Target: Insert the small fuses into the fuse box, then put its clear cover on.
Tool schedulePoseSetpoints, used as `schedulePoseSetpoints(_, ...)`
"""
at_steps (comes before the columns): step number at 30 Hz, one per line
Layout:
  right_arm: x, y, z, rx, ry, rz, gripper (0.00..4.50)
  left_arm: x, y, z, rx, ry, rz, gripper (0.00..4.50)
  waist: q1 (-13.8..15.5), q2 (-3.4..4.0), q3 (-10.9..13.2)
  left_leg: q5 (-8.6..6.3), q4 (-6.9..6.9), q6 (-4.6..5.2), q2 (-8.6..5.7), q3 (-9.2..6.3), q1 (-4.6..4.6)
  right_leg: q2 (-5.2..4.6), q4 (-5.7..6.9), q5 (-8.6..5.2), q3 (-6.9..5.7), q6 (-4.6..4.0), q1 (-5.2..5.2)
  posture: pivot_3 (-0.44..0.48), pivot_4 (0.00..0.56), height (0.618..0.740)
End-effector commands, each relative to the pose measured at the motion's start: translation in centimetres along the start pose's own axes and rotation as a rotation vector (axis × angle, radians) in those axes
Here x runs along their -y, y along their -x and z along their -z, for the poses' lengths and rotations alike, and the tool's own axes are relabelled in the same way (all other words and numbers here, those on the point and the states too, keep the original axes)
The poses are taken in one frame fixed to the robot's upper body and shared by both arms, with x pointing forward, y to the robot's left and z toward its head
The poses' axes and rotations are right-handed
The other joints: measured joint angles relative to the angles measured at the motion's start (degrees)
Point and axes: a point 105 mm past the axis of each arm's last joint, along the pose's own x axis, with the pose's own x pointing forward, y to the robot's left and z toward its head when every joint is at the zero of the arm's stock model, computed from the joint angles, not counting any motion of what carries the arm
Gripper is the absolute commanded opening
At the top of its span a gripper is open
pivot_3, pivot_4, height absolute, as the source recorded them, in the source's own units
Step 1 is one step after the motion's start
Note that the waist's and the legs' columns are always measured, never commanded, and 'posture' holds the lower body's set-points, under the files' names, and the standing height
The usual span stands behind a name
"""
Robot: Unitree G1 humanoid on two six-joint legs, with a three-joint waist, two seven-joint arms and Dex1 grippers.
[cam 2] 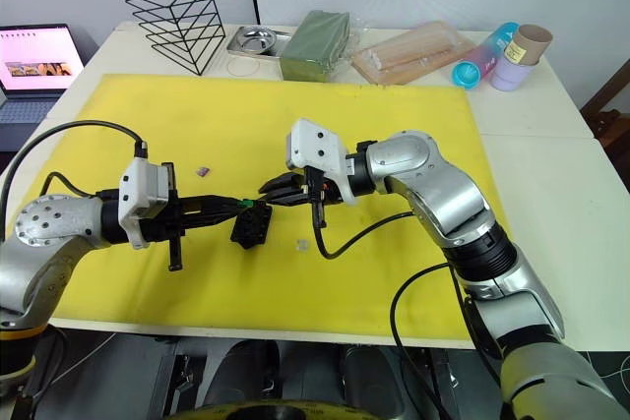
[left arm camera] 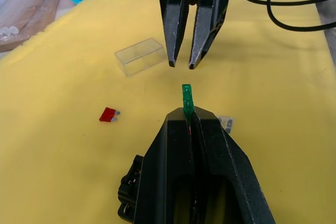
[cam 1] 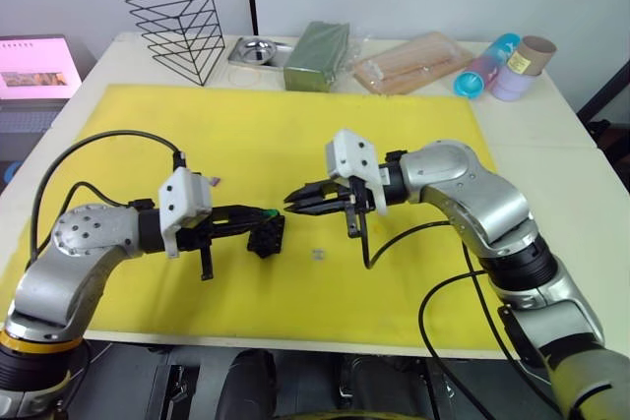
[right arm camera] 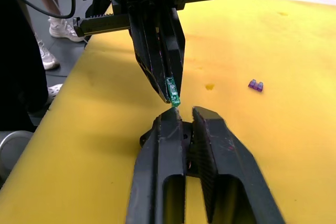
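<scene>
The green fuse [left arm camera: 187, 98] is pinched at the tips of the left gripper [left arm camera: 190, 121], whose two black fingers are pressed together around its lower end so that the fuse juts out beyond them, held above the yellow mat [cam 1: 295, 145] and just over the fuse box [cam 1: 267, 236]. The fuse box sits on the mat directly below the left fingertips, a small black block. Facing it tip to tip is the right gripper [cam 1: 292, 201], its fingers parted by a narrow gap and holding nothing, with the green fuse just short of that gap. The red fuse [left arm camera: 108, 115] lies flat on the mat a little to one side, and the clear cover [left arm camera: 139, 56] rests on the mat beyond it, well apart from the box. The pale grey fuse [cam 1: 317, 254] lies on the mat near the box, toward the robot's right and under the right gripper, and the purple fuse [right arm camera: 255, 84] lies on the mat behind the left arm. Along the far edge of the table [cam 1: 551, 135] stand a black wire rack [cam 1: 182, 31], a small metal tray [cam 1: 256, 51], a dark-green block [cam 1: 317, 54], a clear packet of wooden sticks [cam 1: 409, 62] and some tubes [cam 1: 507, 64]
</scene>
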Motion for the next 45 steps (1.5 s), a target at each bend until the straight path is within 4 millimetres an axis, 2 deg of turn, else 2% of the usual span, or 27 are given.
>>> schedulePoseSetpoints(1,-0.26,-0.26,-0.84,0.014,0.047,-0.018,0.56,-0.07,-0.19,-0.76,0.023,-0.049,0.004,0.00,0.0,0.00,0.0,0.00,0.00,0.00,0.00,0.00,0.00,0.00,0.00,0.00,0.00,0.00,0.00,0.000,0.150,0.740)
schedulePoseSetpoints(28,-0.50,-1.01,-0.78,0.020,0.060,-0.047,0.56,0.14,-0.60,-0.73,0.022,-0.062,0.009,0.00,0.0,0.00,0.0,0.00,0.02,0.00,0.00,0.00,0.00,0.01,0.03,0.00,-0.03,0.00,0.00,0.000,0.150,0.740)
schedulePoseSetpoints(31,-0.44,-1.03,-0.71,0.019,0.060,-0.046,0.03,0.23,-0.66,-0.72,0.022,-0.063,0.014,0.00,0.0,0.00,0.0,0.00,0.02,0.00,0.00,0.00,0.00,0.01,0.03,0.00,-0.03,0.00,0.00,0.000,0.150,0.740)
schedulePoseSetpoints(45,-0.11,-0.52,-0.81,0.024,0.034,-0.034,0.03,0.24,-0.40,-0.56,0.014,-0.071,-0.003,0.00,0.0,0.00,0.0,0.00,0.02,0.00,0.00,0.00,0.00,0.01,0.04,0.00,-0.03,0.01,0.00,0.000,0.150,0.740)
